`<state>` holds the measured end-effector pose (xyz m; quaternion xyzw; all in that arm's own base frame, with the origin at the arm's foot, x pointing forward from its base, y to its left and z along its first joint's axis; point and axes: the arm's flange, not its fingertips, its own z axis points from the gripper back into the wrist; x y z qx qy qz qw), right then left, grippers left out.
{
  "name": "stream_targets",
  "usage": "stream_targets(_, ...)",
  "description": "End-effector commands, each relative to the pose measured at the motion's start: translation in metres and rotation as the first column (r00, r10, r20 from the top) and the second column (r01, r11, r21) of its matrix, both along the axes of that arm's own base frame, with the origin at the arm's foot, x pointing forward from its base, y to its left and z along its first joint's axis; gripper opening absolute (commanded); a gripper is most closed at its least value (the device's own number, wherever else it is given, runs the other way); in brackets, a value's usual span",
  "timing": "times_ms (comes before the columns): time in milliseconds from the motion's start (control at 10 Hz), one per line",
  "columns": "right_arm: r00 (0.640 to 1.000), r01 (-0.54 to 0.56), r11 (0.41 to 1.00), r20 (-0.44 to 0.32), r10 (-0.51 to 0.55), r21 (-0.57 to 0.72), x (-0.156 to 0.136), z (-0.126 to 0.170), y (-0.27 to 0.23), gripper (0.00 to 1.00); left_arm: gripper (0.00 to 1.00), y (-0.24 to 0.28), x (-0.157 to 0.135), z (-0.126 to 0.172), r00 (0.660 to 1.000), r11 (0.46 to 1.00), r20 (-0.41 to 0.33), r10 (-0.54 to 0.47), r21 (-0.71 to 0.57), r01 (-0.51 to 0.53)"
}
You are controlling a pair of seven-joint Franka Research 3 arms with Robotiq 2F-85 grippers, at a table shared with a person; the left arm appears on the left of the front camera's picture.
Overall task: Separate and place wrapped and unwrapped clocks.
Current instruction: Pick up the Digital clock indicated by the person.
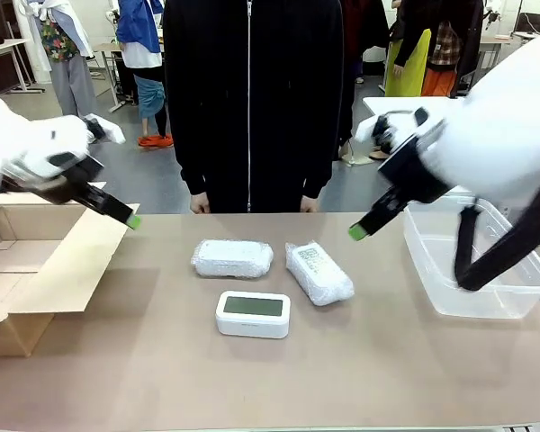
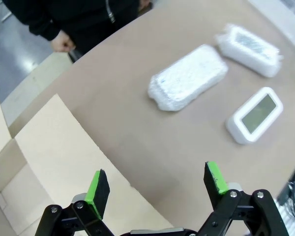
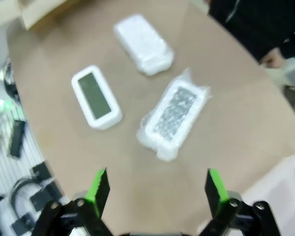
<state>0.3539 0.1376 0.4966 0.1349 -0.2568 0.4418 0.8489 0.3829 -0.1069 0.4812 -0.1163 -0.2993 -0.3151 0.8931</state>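
Left gripper (image 2: 156, 184) hovers with its green-padded fingers spread wide and nothing between them, above the flap of the open brown cardboard box (image 1: 67, 270) at the table's left edge. Right of it, mid-table, lie the three clocks, none of them in a grip. They are a whitish bubble-wrapped block (image 1: 232, 258) lying crosswise, a bare white rounded digital clock (image 1: 253, 313) screen-up just nearer than it, and a second bubble-wrapped block (image 1: 319, 273) set at an angle close beside both. Farther right the right gripper (image 3: 157, 186) hangs equally spread and empty, near the clear plastic tub (image 1: 486, 301) at the right edge. No sorting looks done yet. For a clean first pick, come straight down across one block's short width (the wrap looks soft and probably slippery). Clamp on the body rather than loose film, and avoid nudging the neighbours.
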Motion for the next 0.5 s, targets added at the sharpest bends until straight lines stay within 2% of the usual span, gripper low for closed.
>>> stream_targets(0,0.994,-0.105,0.994,-0.008,0.105,-0.014,0.000,0.018,-0.026,1.00,1.00,0.030,-0.013,0.021,0.989,0.985,-0.014,-0.149,-0.089,0.148)
stream_targets(100,0.989,-0.147,0.989,0.019,0.147,0.002,-0.006,0.027,-0.031,1.00,1.00,0.044,-0.019,0.031,0.973,0.966,0.037,-0.227,-0.121,0.230)
stream_targets(200,0.987,-0.153,0.988,0.051,0.152,0.026,-0.006,0.033,-0.039,1.00,1.00,0.054,-0.026,0.036,0.961,0.955,0.089,-0.262,-0.118,0.272)
stream_targets(400,0.982,-0.175,0.980,0.082,0.167,0.098,-0.010,0.036,-0.045,1.00,1.00,0.061,-0.045,0.041,0.945,0.944,0.136,-0.296,-0.111,0.312)
